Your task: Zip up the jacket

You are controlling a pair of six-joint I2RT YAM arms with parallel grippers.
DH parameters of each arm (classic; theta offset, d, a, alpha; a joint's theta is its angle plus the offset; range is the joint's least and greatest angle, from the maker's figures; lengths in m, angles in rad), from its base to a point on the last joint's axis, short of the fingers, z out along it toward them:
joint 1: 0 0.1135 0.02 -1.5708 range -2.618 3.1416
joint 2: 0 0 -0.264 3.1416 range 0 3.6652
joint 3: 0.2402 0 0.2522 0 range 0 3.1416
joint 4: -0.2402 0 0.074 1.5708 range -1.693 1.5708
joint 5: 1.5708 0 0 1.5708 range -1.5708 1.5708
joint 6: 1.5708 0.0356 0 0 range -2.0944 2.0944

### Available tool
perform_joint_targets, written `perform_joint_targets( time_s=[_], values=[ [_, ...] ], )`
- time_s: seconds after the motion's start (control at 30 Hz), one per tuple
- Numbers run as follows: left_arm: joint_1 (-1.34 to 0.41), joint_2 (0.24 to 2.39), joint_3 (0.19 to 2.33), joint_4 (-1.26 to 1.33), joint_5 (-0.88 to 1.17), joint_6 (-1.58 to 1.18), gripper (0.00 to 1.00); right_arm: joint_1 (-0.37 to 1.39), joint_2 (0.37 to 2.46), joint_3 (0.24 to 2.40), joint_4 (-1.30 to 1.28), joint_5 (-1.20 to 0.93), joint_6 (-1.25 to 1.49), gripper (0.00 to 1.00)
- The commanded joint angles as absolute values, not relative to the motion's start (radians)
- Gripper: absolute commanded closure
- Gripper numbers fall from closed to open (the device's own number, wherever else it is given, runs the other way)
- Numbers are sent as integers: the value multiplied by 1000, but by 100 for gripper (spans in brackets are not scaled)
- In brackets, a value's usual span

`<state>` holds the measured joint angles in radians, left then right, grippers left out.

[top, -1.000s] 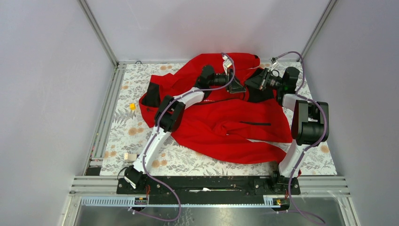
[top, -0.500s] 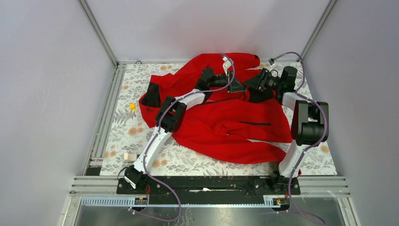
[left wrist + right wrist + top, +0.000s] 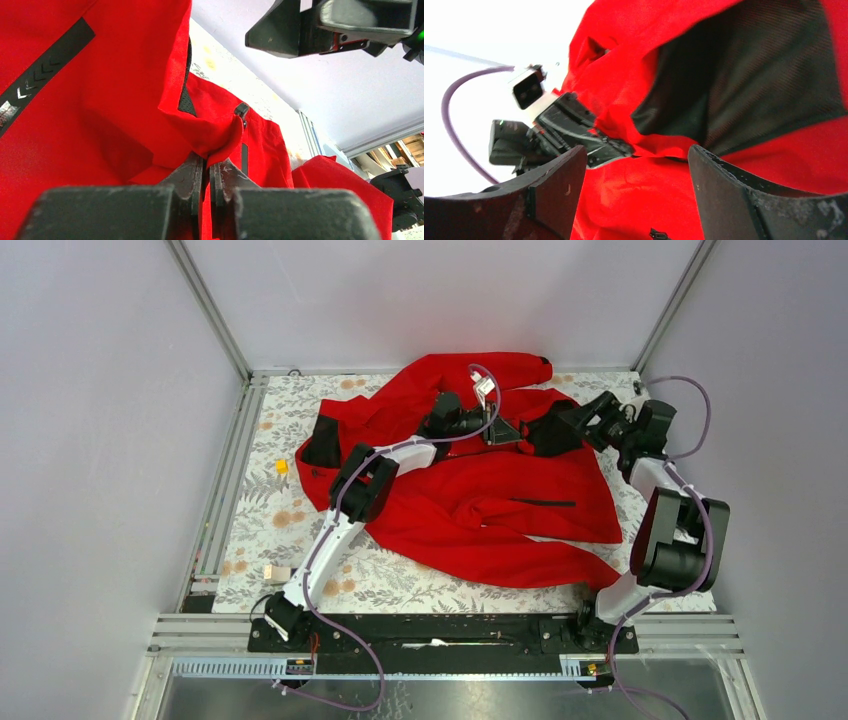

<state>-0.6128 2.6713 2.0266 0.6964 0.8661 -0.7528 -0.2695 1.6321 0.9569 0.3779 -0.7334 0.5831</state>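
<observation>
Lying crumpled across the middle and far part of the flowered table (image 3: 255,510), the red jacket (image 3: 480,505) has its collar toward the left. The left gripper (image 3: 209,165) is clamped narrow on a fold of red cloth at the front edge, just below what looks like a dark zipper pull (image 3: 242,109). The right gripper (image 3: 639,160) stands wide apart, holding nothing, facing the black lining near the hem. The cloth looks light, soft and limp, likely to bunch and slide rather than keep its shape. The best holds seem to be the edge beside the zipper track, kept taut, and the small stiff pull itself.
</observation>
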Motion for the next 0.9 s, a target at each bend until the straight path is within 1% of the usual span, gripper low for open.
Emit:
perform_joint_targets(
  time_s=[0.0,0.13,0.23,0.3,0.4,0.47,0.67,0.77,0.87],
  values=[
    [-621,2634,2089,716,858,-742,100,-346,1569,901,279,-543,638,20],
    [-623,2641,2101,711,864,-746,100,-454,1567,809,249,-470,662,20],
    [-623,2654,2118,696,860,-753,100,-504,1607,791,229,-462,661,22],
    [-622,2667,2136,696,862,-768,100,-516,1648,819,208,-460,646,24],
    [-623,2677,2142,697,863,-776,100,-520,1713,882,150,-456,603,24],
    [-621,2677,2145,691,867,-771,100,-522,1761,936,63,-468,565,28],
    [-623,2685,2154,691,871,-775,100,-521,1806,962,25,-415,495,25],
    [-623,2699,2169,678,871,-781,100,-518,1866,981,26,-456,497,25],
    [-624,2708,2183,672,871,-782,100,-515,1890,946,101,-596,557,30]
  ],
)
